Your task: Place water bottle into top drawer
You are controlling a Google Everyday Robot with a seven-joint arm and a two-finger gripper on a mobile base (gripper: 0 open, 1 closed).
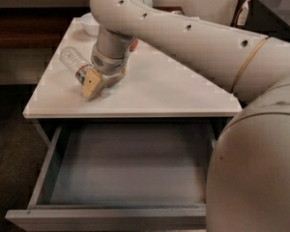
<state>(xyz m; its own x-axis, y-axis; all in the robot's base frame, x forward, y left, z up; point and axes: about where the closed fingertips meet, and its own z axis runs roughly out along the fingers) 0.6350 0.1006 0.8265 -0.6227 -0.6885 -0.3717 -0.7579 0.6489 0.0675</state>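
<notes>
Your top drawer (125, 173) hangs open at 6 o'clock, under the tabletop (183, 91). At 10 o'clock the gripper (93, 84) meets the water bottle (72, 62), which lies on its side. You cannot tell its grip. The bottle looks light, slick and crushable, so hold it gently at the label.

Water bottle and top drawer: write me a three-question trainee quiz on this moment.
1. True or false: the water bottle stands upright inside the top drawer.
2. Where is the gripper? A) low over the white tabletop, at the bottle's labelled end; B) inside the drawer; C) raised high above the table.
3. Fill in: the top drawer is pulled ___.
Key: 1 false, it lies on its side on the tabletop; 2 A; 3 open.
</notes>
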